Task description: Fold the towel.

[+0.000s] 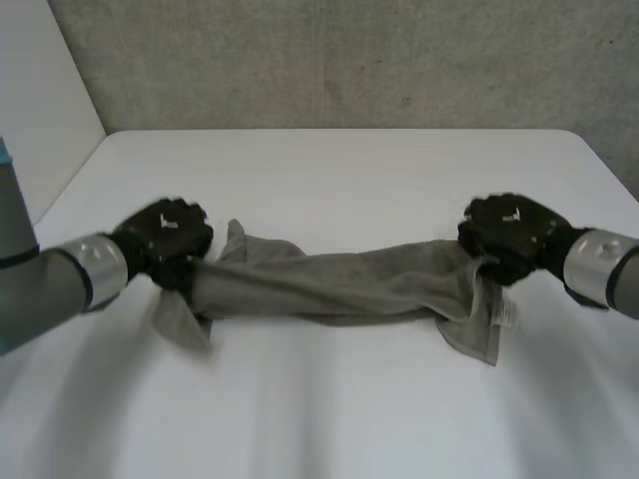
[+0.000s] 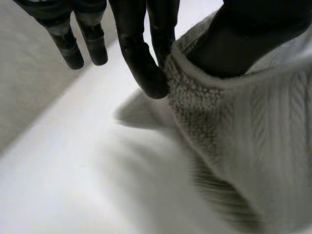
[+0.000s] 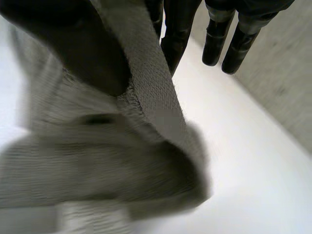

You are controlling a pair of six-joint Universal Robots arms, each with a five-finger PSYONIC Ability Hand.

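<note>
A grey towel [image 1: 339, 284] lies bunched into a long strip across the middle of the white table [image 1: 339, 180]. My left hand [image 1: 165, 239] is shut on the towel's left end. In the left wrist view its thumb [image 2: 243, 44] and fingers [image 2: 146, 63] pinch the towel's hemmed edge [image 2: 195, 92]. My right hand [image 1: 509, 238] is shut on the right end. There the thumb [image 3: 78, 48] presses the towel's edge band [image 3: 151, 92] against the fingers [image 3: 178, 39]. A loose corner with a white label [image 1: 507, 314] hangs below the right hand.
A grey wall [image 1: 329, 60] runs behind the table's far edge. A white panel [image 1: 40, 100] stands at the far left. Bare tabletop spreads in front of the towel and behind it.
</note>
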